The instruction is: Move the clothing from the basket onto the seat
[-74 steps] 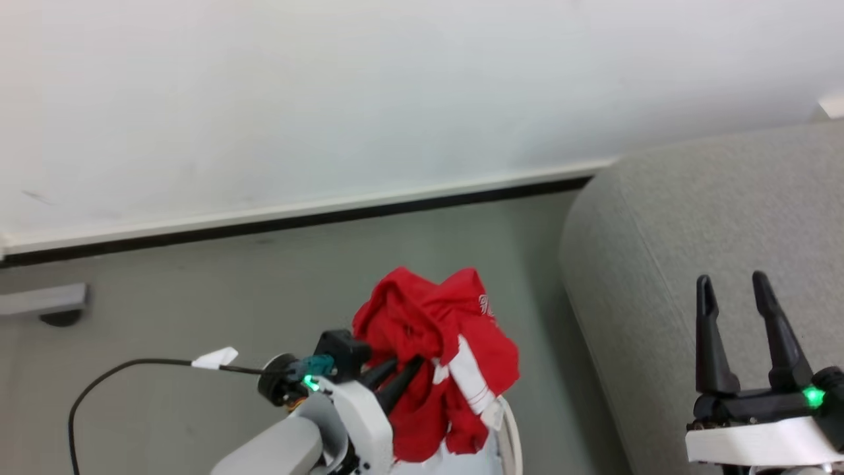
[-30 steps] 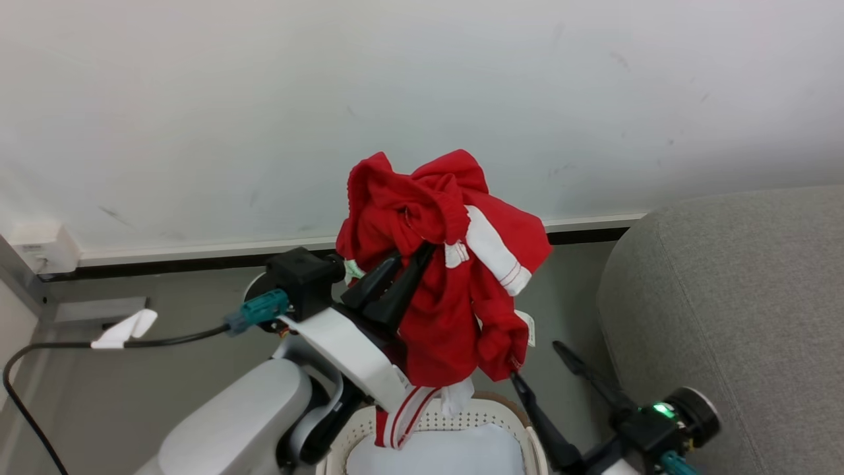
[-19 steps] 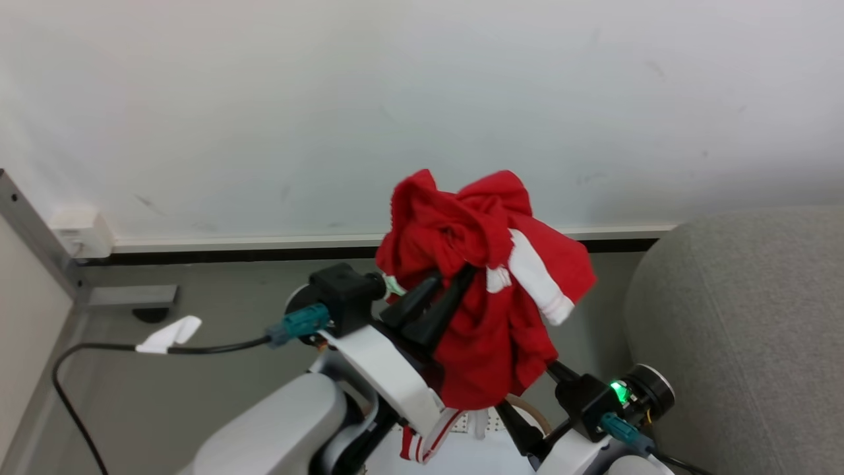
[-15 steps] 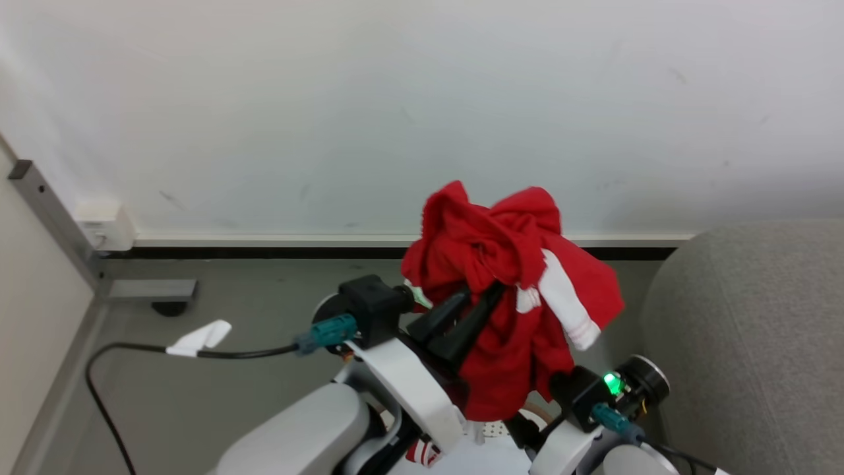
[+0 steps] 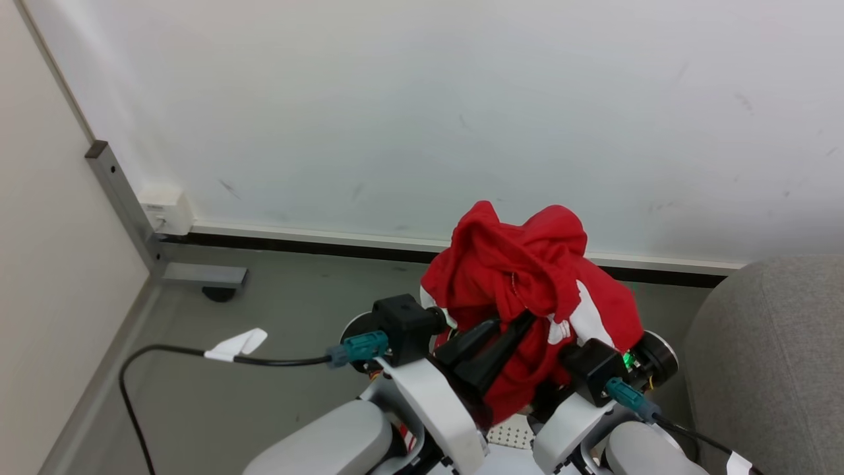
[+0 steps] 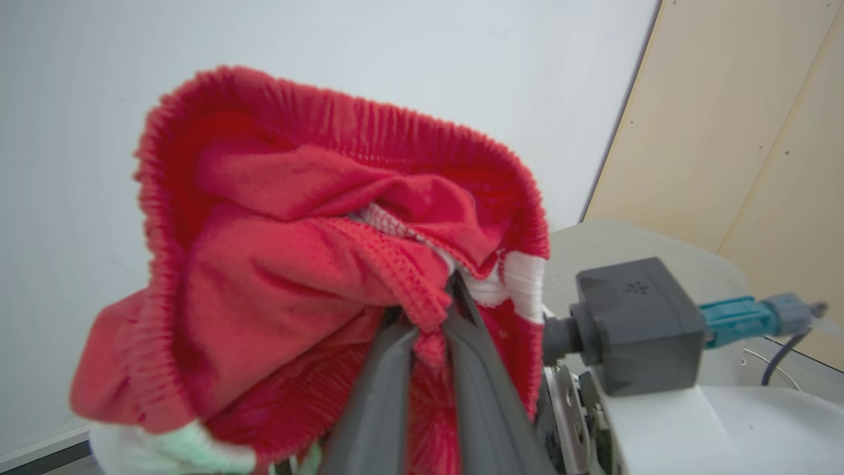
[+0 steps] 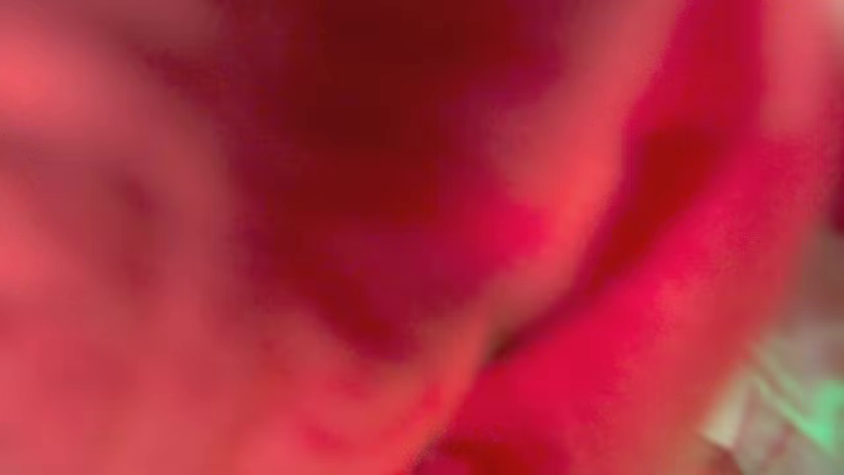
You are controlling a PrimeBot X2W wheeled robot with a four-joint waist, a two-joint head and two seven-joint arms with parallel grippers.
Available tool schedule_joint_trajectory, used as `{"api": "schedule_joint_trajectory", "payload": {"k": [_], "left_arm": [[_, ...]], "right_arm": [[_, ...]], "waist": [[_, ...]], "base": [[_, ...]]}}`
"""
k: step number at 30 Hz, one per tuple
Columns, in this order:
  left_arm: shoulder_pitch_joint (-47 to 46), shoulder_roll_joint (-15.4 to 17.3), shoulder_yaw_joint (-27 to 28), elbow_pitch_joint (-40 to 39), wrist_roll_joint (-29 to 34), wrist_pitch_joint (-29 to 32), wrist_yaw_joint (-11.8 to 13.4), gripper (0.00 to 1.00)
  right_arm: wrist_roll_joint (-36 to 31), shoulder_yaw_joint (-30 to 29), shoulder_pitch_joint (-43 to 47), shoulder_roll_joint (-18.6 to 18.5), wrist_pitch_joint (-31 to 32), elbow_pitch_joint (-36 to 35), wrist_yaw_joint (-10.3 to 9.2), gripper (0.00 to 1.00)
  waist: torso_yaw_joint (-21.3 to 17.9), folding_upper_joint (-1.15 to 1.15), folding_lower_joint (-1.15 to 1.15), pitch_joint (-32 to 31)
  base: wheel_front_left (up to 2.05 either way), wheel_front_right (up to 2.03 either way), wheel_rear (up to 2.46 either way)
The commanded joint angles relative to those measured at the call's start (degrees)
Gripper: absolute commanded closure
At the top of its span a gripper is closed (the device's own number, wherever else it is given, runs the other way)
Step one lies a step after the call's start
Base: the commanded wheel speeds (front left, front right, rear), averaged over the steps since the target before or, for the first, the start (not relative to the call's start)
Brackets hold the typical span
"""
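**Above the basket, red clothing is hanging from the left gripper**

Low in the middle of the head view, the left gripper is pinching a bunched fold of the clothing between its two dark fingers. They are lying close together with only cloth between them. The left wrist view is showing the same pinch. There the left gripper is clamping a ribbed red hem, and the clothing is ballooning above the fingertips, with a white band at its right edge.

The bundle is hanging clear in the air in front of the white wall and its dark skirting. A sliver of the perforated basket is peeking out beneath it, between the two pale forearms.

To the bundle's right, the right gripper is pressing up against the fabric. Its fingers are lying buried in the cloth, so I cannot tell whether they are apart or together. Right up against that arm's lens, the clothing is showing as a red blur, with a pale greenish patch at the lower right.

The grey seat is standing at the far right, near the bundle but not touching it. On the grey floor to the left, a black cable with a white tag is running to a teal connector on the left wrist.
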Motion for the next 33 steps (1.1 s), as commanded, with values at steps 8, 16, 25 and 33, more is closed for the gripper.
{"api": "schedule_joint_trajectory", "payload": {"k": [8, 16, 25, 33], "left_arm": [[0.4, 1.5, 1.1, 0.4, -0.8, -0.4, 0.6, 1.0], [1.2, 2.4, 1.7, 0.5, -1.0, -1.1, 1.4, 1.0], [0.7, 2.3, 1.3, 0.3, -0.4, -1.2, 1.7, 1.0], [1.2, 2.2, 0.8, 0.5, -0.7, -0.9, 1.7, 0.0]], "right_arm": [[2.3, -1.3, 1.1, 0.0, -0.2, -1.0, -0.14, 1.0], [2.5, -3.5, 2.9, 0.0, -0.2, -3.5, -0.14, 1.0], [1.7, -4.9, 4.1, -0.5, -0.2, -5.6, -0.14, 1.0], [1.3, -7.3, 5.4, -1.3, -0.2, -7.4, -0.14, 1.0]], "waist": [[-0.6, 0.0, 0.0, 0.4], [-2.3, 0.0, 0.0, 0.8], [-3.5, 0.0, 0.0, 1.0], [-3.8, 0.0, 0.0, 0.5]], "base": [[0.0, 0.0, 0.0], [0.0, 0.0, 0.0], [0.0, 0.0, 0.0], [0.0, 0.0, 0.0]]}}
